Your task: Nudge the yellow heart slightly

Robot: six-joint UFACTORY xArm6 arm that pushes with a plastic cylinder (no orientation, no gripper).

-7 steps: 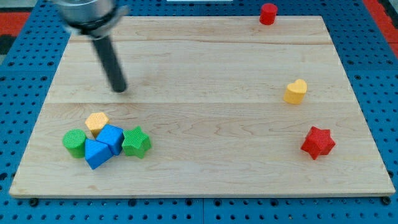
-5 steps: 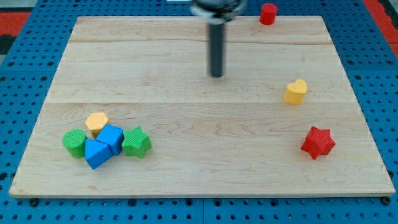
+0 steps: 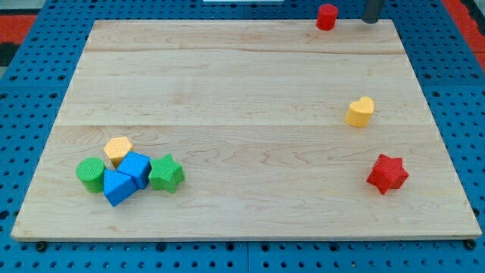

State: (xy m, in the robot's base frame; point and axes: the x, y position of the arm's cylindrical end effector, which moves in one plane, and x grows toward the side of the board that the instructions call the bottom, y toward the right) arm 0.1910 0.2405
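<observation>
The yellow heart (image 3: 361,111) lies at the view's right, a little above the board's middle height. My tip (image 3: 371,20) shows at the view's top right, at the board's top edge, just right of the red cylinder (image 3: 326,16). The tip is well above the yellow heart and apart from it. Most of the rod is cut off by the view's top edge.
A red star (image 3: 387,174) lies below the heart at the right. At lower left, a cluster: yellow hexagon (image 3: 117,150), green cylinder (image 3: 91,174), two blue blocks (image 3: 126,177), green star (image 3: 166,174). The wooden board (image 3: 242,91) sits on a blue pegboard.
My tip has swept from the board's upper left, across the upper middle, to the top right edge. No block has moved.
</observation>
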